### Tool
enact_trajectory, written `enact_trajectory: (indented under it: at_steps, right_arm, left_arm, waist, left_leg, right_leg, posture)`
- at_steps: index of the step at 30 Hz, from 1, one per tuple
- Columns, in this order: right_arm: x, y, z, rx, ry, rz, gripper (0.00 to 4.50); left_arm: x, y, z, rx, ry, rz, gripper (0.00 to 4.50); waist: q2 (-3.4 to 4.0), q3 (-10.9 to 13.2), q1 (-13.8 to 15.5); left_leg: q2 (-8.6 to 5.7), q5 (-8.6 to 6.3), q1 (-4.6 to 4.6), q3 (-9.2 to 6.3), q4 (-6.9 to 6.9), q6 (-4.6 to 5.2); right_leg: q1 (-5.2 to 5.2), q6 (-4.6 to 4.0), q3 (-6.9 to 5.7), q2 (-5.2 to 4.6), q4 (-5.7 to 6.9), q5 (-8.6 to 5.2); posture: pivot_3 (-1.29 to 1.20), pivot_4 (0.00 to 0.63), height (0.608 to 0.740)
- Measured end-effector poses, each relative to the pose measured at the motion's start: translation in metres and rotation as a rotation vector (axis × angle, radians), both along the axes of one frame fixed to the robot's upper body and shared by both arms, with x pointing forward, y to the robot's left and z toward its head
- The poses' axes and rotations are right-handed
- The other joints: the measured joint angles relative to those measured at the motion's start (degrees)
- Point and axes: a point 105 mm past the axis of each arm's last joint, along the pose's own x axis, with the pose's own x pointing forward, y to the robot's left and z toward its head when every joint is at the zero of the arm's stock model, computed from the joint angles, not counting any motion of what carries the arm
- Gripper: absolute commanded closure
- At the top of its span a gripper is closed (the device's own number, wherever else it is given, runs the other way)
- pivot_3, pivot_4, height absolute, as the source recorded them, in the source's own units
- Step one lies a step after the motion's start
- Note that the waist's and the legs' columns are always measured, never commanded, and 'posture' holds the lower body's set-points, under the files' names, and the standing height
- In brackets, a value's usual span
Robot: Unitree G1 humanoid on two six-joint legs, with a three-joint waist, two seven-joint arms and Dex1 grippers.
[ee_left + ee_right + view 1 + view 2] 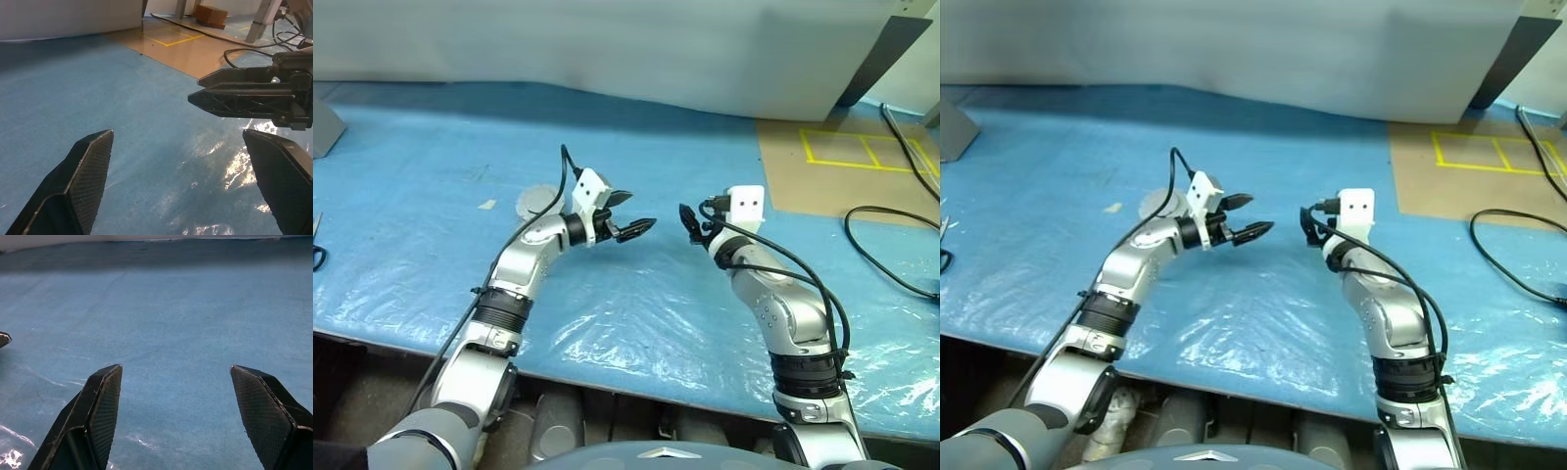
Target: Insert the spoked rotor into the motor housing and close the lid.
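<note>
My left gripper [639, 211] hovers open over the blue plastic-covered table [431, 245], near its middle, with nothing between its fingers [93, 161]. My right gripper [690, 223] faces it a short gap to the right, also open and empty, its pads [105, 401] wide apart. A pale grey round disc [538, 201] lies on the table behind my left forearm and is partly hidden. I cannot tell whether it is the spoked rotor or the lid. The motor housing is out of view.
A brown board with yellow tape lines [842, 162] lies at the back right, with black cables [891, 245] looping beside it. Scissors [317, 250] poke in at the left edge. A small scrap of tape [486, 204] lies left of the disc.
</note>
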Motion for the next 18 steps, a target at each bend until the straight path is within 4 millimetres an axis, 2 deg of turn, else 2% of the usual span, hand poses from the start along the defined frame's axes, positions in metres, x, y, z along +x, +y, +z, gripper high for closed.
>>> enact_trajectory:
  at_steps: [18]
  right_arm:
    - [0.0027, 0.0011, 0.0027, -0.085, -0.016, 0.008, 0.83]
  left_arm:
    - [0.0008, -0.0046, 0.0011, -0.015, -0.001, 0.018, 0.04]
  waist:
    - [0.01, 0.0, 0.0]
  left_leg:
    - [-0.01, 0.00, 0.01, 0.00, 0.01, 0.00]
  right_leg:
    - [0.00, 0.00, 0.00, 0.00, 0.04, 0.00]
  posture:
    - [0.00, 0.150, 0.740]
